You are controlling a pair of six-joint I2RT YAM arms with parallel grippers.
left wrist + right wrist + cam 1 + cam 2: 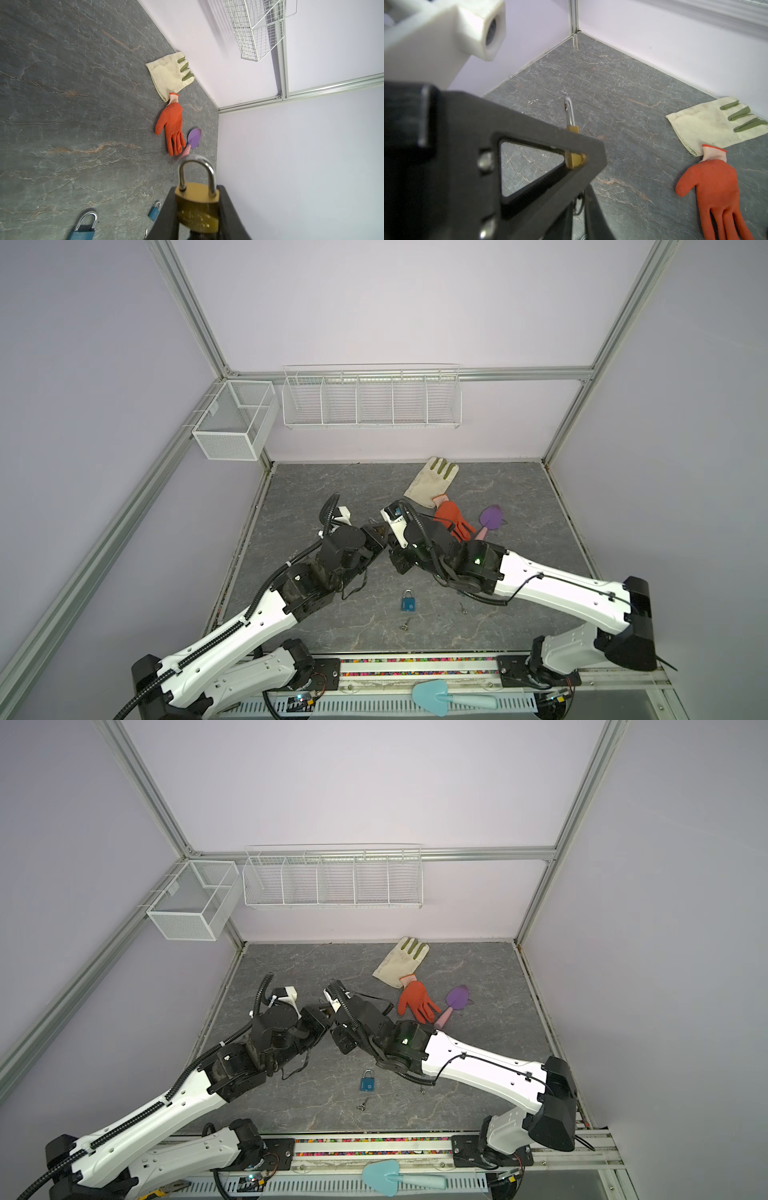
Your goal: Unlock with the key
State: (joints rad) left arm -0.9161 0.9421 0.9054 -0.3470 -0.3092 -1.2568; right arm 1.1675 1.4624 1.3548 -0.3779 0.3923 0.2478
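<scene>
My left gripper (pixel 197 197) is shut on a brass padlock (pixel 197 209), one finger on each side of the body, with the steel shackle pointing away from the wrist. In the right wrist view the same padlock (pixel 574 161) shows edge-on behind the left gripper's black finger (pixel 542 133). My right gripper (pixel 578 200) sits just behind the padlock's base. Its jaws stand slightly apart, with a thin key ring (pixel 580 204) in the gap; the key blade is hidden. In both top views the two grippers meet mid-table (pixel 388 547) (pixel 330 1029).
A small blue padlock (pixel 409 600) and loose keys (pixel 405 624) (pixel 462 606) lie near the front. Another blue padlock (pixel 83 228) lies nearby. A cream glove (pixel 432 483), orange glove (pixel 455 520) and purple trowel (pixel 490 518) lie at the back right. Wire baskets (pixel 372 400) hang on the wall.
</scene>
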